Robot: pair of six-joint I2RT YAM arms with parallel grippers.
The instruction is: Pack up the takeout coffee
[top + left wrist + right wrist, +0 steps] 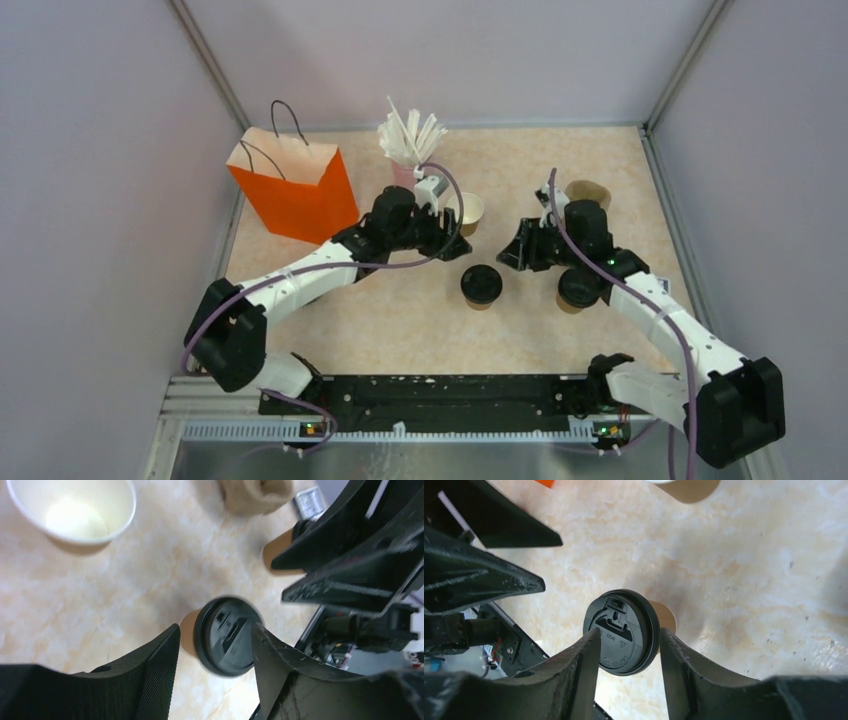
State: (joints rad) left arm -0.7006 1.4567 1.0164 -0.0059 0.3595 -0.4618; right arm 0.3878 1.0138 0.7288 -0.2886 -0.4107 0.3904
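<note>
Lidded cup (481, 285) stands upright; long axis vertical.

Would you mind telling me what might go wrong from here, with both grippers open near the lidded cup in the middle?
1. The left gripper and right gripper both face the same lidded cup, so they might collide over it.
2. The open cup stands close beside the left gripper and could get knocked.
3. A second lidded cup sits partly under the right arm, and a swing may tip it.
</note>
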